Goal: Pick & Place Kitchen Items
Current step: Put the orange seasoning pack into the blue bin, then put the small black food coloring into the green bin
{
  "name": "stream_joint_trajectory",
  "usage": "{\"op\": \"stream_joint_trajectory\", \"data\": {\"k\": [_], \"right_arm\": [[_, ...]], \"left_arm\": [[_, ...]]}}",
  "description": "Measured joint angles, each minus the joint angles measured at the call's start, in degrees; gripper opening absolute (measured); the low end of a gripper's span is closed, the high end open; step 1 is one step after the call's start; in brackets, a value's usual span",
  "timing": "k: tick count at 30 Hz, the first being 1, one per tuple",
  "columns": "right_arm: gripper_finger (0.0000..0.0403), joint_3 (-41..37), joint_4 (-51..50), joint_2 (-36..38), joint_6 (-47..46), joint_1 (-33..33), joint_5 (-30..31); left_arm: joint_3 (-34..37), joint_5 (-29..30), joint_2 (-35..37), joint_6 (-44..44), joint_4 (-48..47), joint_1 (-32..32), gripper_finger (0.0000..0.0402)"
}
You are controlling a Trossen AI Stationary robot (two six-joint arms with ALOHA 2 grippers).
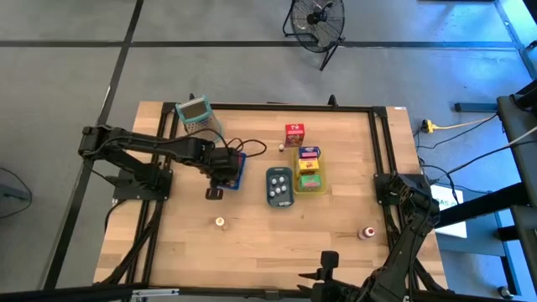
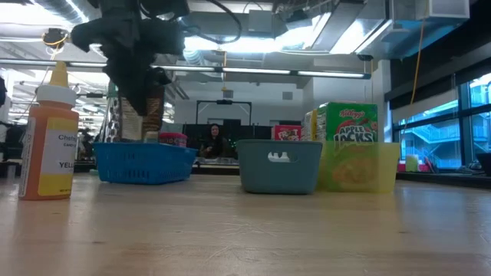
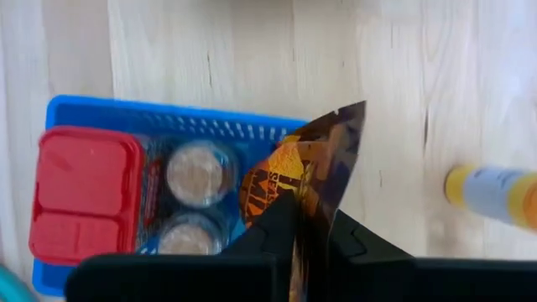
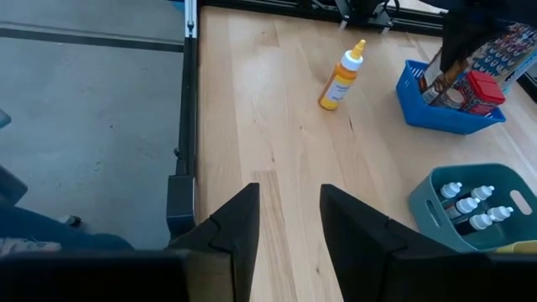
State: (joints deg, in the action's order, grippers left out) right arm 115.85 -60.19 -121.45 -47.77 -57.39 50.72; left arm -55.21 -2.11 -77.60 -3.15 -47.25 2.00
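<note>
My left gripper [image 3: 310,243] is shut on a brown and orange foil packet [image 3: 312,172] over the blue tray [image 1: 238,170]. The tray holds a red box [image 3: 82,201] and two round lidded cups [image 3: 198,173]. In the low view the packet [image 2: 147,115] hangs under the gripper [image 2: 138,80], and its lower end dips behind the tray's rim [image 2: 146,149]. At the table's near right, my right gripper [image 4: 289,226] stands open with nothing between its fingers. A yellow squeeze bottle [image 1: 220,222] stands on the table, and a red-capped bottle [image 1: 367,232] at the near right. My left gripper pinches the foil packet's upper part [image 3: 307,220] between its two fingers [image 3: 268,235], coming steeply from above. The packet sticks out past the fingertips and hangs below them, slightly tilted. Whether its lower end rests in the tray, the tray's wall hides.
A grey-blue tray [image 1: 279,186] with several white bottles and a yellow tray [image 1: 309,170] with cartons stand mid-table. A red carton [image 1: 294,134] stands behind them, and the green-rimmed grater [image 1: 195,111] at the far left. Bare wood lies along the near edge.
</note>
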Motion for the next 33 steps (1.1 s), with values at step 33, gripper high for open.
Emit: {"op": "stream_joint_trajectory", "data": {"k": [33], "right_arm": [[0.0131,0.0,-7.7,0.0,3.7,1.6,-6.0]], "left_arm": [[-8.7,4.0,0.3,13.0,-11.9,-3.6,0.0102]]}}
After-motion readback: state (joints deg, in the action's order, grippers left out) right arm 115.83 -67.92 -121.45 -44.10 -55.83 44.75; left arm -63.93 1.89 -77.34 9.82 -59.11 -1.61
